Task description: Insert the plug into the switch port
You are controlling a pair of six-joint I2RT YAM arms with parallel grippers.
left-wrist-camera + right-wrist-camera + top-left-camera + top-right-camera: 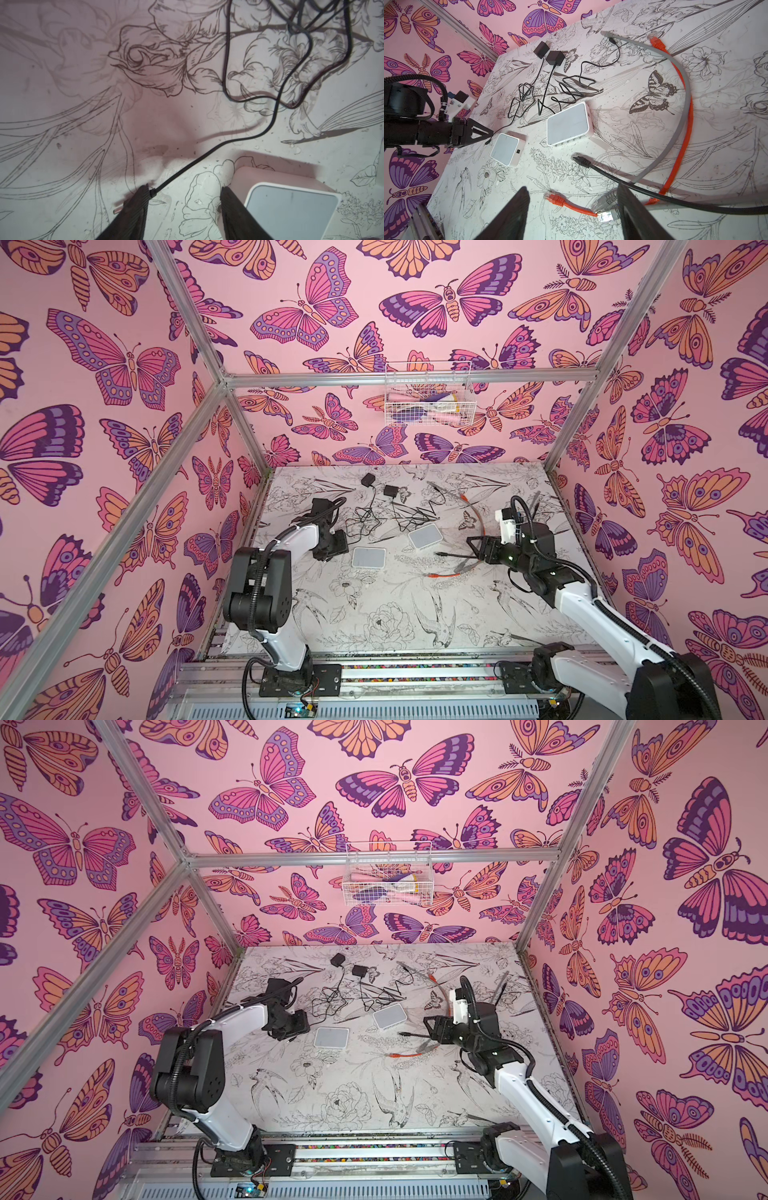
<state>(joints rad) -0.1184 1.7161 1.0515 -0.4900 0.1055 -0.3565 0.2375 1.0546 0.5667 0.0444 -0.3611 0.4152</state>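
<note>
I look down on a flower-printed worktop (374, 614). My right pincer (572, 188) hangs with its jaws apart over an orange network cable (571, 207). My left pincer (184, 187) is also apart, just beside a white switch (368, 558). The black plug (118, 209) lies on the worktop, partly hidden by one left finger (141, 201).

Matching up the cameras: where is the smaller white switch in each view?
Both top views: smaller white switch left of the middle of the table.
Left wrist: beside one finger of the left gripper.
Right wrist: between the left gripper and the larger switch.
Shared landmark: the left gripper, close beside it.
</note>
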